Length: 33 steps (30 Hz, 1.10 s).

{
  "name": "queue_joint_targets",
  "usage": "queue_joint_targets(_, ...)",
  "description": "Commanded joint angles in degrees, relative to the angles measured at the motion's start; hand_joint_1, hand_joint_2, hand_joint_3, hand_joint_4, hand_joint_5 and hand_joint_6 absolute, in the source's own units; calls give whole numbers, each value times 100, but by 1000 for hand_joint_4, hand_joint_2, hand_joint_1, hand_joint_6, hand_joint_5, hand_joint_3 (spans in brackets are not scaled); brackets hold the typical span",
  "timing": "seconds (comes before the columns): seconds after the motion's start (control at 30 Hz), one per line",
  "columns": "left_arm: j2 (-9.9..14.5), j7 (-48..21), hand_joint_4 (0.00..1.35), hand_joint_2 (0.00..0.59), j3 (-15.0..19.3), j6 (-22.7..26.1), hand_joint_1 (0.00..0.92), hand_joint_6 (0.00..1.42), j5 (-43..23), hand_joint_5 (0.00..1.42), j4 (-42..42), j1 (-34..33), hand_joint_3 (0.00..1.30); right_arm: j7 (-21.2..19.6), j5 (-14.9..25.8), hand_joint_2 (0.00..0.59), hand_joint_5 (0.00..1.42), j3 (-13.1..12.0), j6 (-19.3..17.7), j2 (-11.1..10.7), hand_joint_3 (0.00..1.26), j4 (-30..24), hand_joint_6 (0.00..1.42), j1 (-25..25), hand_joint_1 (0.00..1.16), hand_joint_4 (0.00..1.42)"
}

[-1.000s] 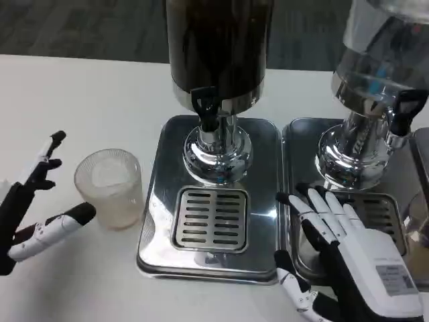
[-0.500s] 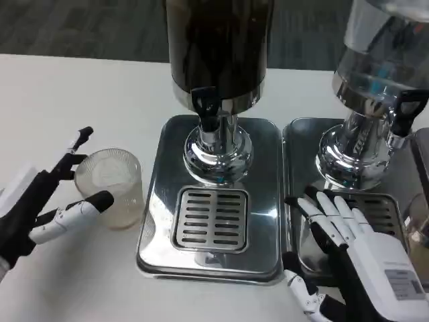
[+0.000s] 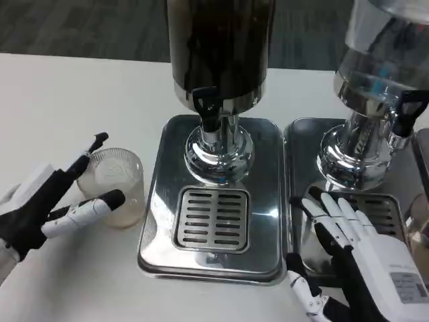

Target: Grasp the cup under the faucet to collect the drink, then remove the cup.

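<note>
White and matte, the table [image 3: 80,87] is spreading across the scene, with a strip of dark carpet [image 3: 80,27] showing beyond its far edge. Standing largest at the centre is the dark dispenser [image 3: 220,47], a smooth cylindrical tank that is holding a brown-black drink and narrowing to a polished chrome pedestal; a small black faucet [image 3: 206,107] is jutting from its front. Under it a rectangular drip tray [image 3: 161,194] of mirror-bright steel with rounded corners is lying flat, and a slotted grille [image 3: 211,218] is sitting in its near half. To the right a second dispenser [image 3: 382,67], clear-walled and looking pale inside, is rising on its own chrome base over a second steel tray [image 3: 298,144], with a black tap [image 3: 409,111] on its front. The right hand [image 3: 358,258], its back white and glossy with a small printed label, is hovering palm-down over the near part of that second tray, fingers lying loosely spread and straight and grasping nothing. The left hand [image 3: 57,204], black in the palm with white and black fingers, is reaching in from the left, its fingers parted on either side of the cup [image 3: 112,186]; one fingertip is lying against the cup's near wall, but the fingers are not closing round it. The cup, a translucent ribbed plastic tumbler, is standing upright on the table just beside the left edge of the centre tray, well to the left of the faucet, and whether it is holding anything I cannot tell.
</note>
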Motion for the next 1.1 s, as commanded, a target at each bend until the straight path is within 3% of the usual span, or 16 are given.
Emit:
queue_joint_targets(0.03, 50, -146, 0, 0, -124, 64, 0, 141, 58, 64, 203, -104, 0, -57, 51, 464, 32, -37, -59, -6, 147, -58, 44, 40, 357, 44)
queue_joint_targets(0.37, -1, 247, 0, 0, 90, -321, 0, 159, -127, 102, 267, -30, 0, -23, 76, 464, 38, -28, -65, -13, 147, -44, 47, 43, 357, 50)
queue_joint_targets(0.67, 29, 179, 0, 0, 211, -472, 0, 176, -318, 109, 254, 26, 0, 22, 176, 464, 39, -27, -58, -29, 153, 12, 47, 5, 357, 54)
queue_joint_targets(1.1, 255, -62, 0, 0, 149, -345, 0, 160, -240, 58, 550, -80, 0, 30, 54, 464, 39, 97, 18, 107, 155, -181, 48, 115, 357, 54)
